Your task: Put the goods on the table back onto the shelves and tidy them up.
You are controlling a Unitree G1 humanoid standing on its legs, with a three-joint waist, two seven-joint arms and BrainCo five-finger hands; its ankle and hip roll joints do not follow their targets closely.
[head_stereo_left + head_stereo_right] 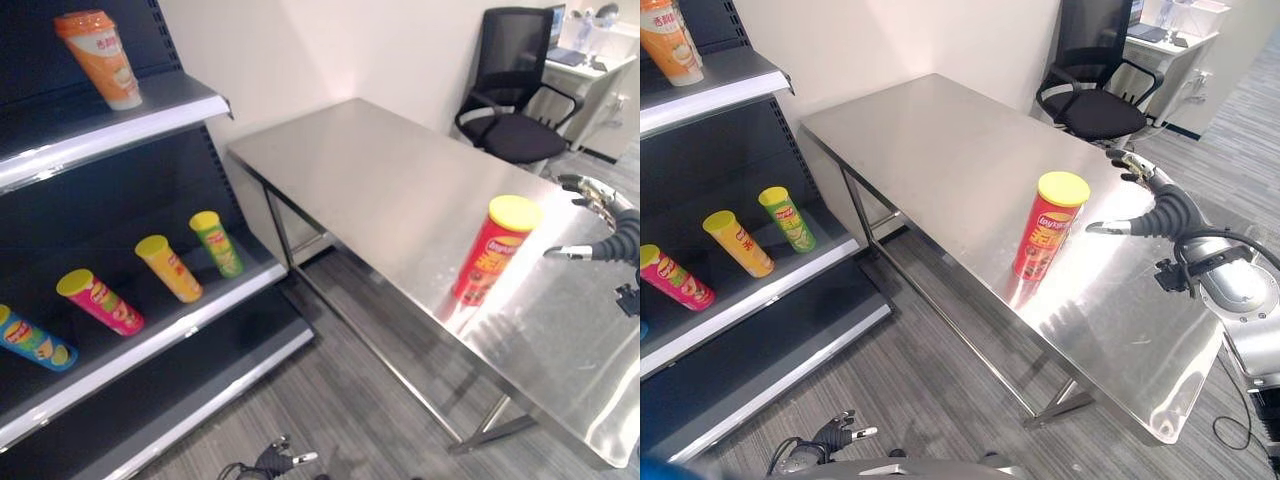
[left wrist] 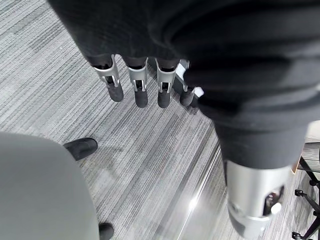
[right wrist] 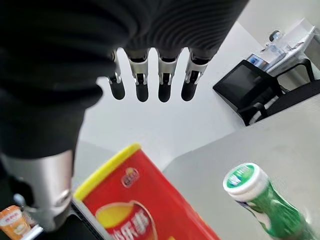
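Standing upright on the brushed steel table [image 1: 380, 190], the red can [image 1: 494, 249] with its yellow lid is waiting just beside the right hand [image 1: 1145, 205].

From the head, the hand is hovering near the can with fingers spread, not touching it, while the dark shelves [image 1: 150, 120] are carrying slim tubes standing upright: pink tube [image 1: 100, 300], yellow tube [image 1: 168, 267], green tube [image 1: 217, 242], plus an orange cup [image 1: 100, 57] up top. The right wrist view is adding a glossy green bottle [image 3: 265, 200] with a white ribbed cap beside the can, fingers [image 3: 142, 82] straight above both. The left hand [image 2: 145, 80] is hanging relaxed and empty over striped grey carpet [image 2: 60, 85].
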